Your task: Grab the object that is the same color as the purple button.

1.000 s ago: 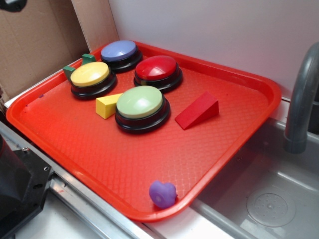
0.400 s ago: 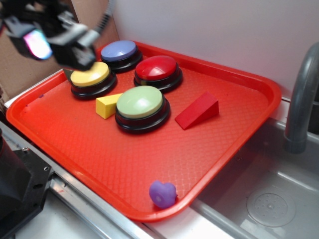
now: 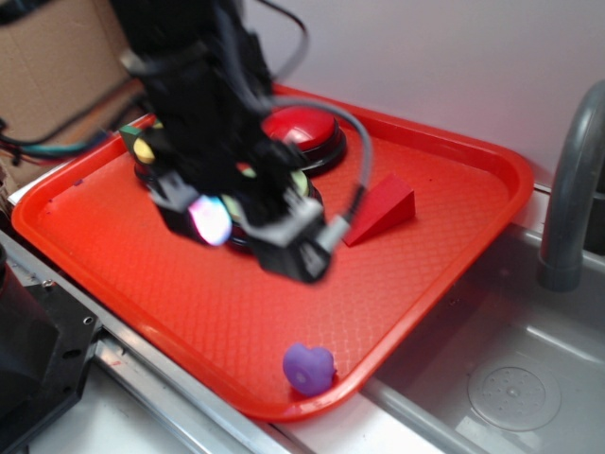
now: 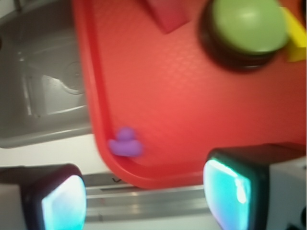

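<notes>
Small glossy purple heart-shaped piece [image 3: 308, 368]: lies at the near edge of the tray, just inside the rim, free of any contact; in the wrist view [image 4: 125, 143] it sits against the rim's inner curve, between and ahead of the two fingers.

Red plastic tray with textured floor [image 3: 444, 255]: rests beside a grey sink basin [image 3: 515, 378]; a metal strip runs along its near edge.

Black robot gripper with glowing pads [image 4: 144, 191]: jaws spread wide, nothing between them; left pad [image 4: 62, 203] and right pad [image 4: 225, 189] stand well apart at the bottom of the wrist view, the purple piece not touched. In the exterior view the gripper [image 3: 255, 222] is blurred and hangs over the middle of the tray, well apart from the purple piece.

Green domed push button on black base [image 4: 247, 24]: mostly hidden behind the arm in the exterior view; clear in the wrist view.

Yellow wedge block [image 4: 295, 36]: just beside the green button, cut by the frame edge.

Red wedge block [image 3: 383, 208]: on the tray floor, right of the arm.

Red domed push button [image 3: 307, 132]: behind the arm, partly covered.

Purple button: hidden by the arm; cannot be located.

Grey tap spout [image 3: 572, 189]: upright at the right edge, above the basin.
</notes>
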Tool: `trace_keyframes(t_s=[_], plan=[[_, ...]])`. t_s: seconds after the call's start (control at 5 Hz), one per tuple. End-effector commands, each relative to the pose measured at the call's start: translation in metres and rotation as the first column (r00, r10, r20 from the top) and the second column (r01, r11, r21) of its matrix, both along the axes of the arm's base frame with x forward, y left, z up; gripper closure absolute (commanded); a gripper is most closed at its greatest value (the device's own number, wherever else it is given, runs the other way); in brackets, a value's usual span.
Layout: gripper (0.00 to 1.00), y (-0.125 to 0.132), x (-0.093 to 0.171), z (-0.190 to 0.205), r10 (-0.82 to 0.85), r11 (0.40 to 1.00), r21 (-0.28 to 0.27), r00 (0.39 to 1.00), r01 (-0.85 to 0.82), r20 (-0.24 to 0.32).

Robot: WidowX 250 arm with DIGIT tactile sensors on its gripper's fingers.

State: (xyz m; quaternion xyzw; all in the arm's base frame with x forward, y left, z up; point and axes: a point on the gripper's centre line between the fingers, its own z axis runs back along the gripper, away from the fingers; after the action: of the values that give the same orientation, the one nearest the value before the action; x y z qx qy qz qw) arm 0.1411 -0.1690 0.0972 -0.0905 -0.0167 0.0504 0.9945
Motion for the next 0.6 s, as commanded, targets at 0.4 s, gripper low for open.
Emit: trace_keyframes(t_s=[0.4], plan=[[0.0,-0.026,-0.005,-0.052,0.031,0.996,-0.084,0.999,-0.032,-0.016]])
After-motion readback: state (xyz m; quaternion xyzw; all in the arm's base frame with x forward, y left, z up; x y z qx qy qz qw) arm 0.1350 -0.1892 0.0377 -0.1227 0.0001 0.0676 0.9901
